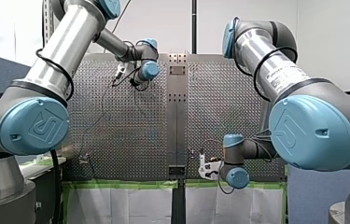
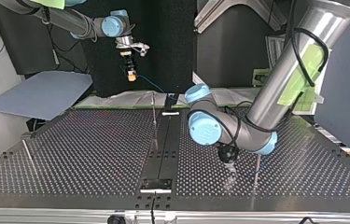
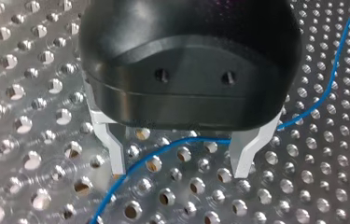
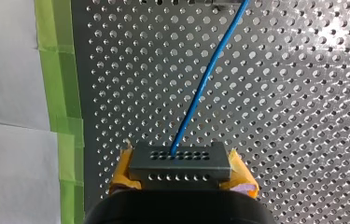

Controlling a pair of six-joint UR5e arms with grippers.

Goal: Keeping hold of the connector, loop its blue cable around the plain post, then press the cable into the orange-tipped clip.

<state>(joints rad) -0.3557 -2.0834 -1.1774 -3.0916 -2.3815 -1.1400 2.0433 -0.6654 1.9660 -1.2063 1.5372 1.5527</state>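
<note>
In the right wrist view my right gripper (image 4: 180, 179) is shut with its yellow pads (image 4: 122, 173) on the dark connector (image 4: 180, 162). The blue cable (image 4: 205, 81) runs from the connector straight ahead over the perforated table. Across the table, the top view shows that gripper (image 2: 130, 77) held up above the far edge, with the cable (image 2: 151, 87) trailing down. My left gripper (image 3: 178, 161) is open, low over the plate. The cable (image 3: 186, 140) lies between its metal fingers (image 3: 114, 149), untouched. The top view shows my left gripper (image 2: 230, 164) beside a thin post (image 2: 256, 168).
Another thin post (image 2: 154, 116) stands by the dark centre strip (image 2: 163, 154), and a slanted rod (image 2: 27, 151) lies at the top view's left. Green tape (image 4: 63, 116) and white paper (image 4: 9, 93) edge the plate near my right gripper. No orange tip shows.
</note>
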